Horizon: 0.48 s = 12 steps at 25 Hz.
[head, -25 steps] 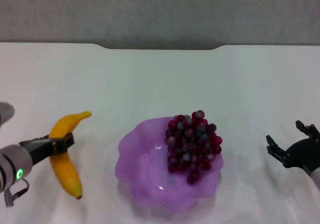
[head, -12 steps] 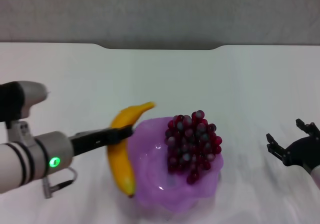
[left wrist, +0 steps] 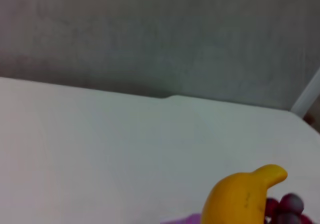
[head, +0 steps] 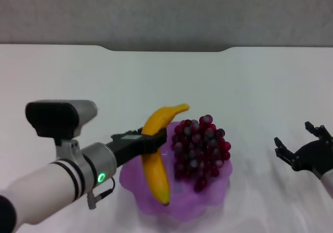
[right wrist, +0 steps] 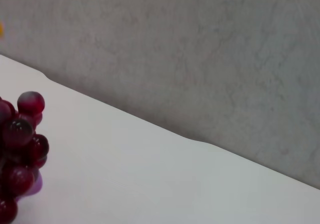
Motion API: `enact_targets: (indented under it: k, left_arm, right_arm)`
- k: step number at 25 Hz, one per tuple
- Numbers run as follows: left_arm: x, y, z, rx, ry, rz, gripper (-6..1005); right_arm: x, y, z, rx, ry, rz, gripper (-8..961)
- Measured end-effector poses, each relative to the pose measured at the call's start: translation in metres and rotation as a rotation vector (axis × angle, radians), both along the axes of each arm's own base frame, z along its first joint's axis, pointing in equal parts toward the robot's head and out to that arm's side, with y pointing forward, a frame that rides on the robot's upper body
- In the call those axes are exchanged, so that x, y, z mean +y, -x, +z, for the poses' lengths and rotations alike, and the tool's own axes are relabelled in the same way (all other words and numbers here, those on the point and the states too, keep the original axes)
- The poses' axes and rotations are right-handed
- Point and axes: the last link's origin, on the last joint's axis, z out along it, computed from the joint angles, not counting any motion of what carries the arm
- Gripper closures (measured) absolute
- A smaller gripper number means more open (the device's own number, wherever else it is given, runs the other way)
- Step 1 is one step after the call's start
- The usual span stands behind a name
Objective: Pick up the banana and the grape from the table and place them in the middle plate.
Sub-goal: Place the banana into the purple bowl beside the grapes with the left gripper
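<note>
Over plate (head: 136,194) left rim: left pincer (head: 148,141) clamps banana (head: 155,157); right pincer (head: 302,149) spread.

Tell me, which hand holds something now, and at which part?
The left hand holds the banana near its middle, over the middle plate. The right hand holds nothing.

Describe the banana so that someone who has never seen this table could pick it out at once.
Start at the middle plate, the purple scalloped dish on the white table. Over its left half the left gripper holds the banana, beside the grape bunch. It is the only long, curved yellow thing there.
</note>
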Motion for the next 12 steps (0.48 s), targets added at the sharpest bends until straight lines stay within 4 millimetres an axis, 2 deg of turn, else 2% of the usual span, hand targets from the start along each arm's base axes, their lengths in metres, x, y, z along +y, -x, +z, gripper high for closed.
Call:
enact_targets:
  k: [6, 12]
  left_arm:
    - [0.009, 0.014, -0.012, 0.001, -0.007, 0.071, 381]
    - [0.010, 0.018, -0.017, 0.033, -0.041, 0.069, 368]
  right_arm:
    - [0.002, 0.003, -0.001, -0.003, 0.006, 0.012, 74]
    - [0.003, 0.005, -0.002, 0.000, 0.005, 0.018, 74]
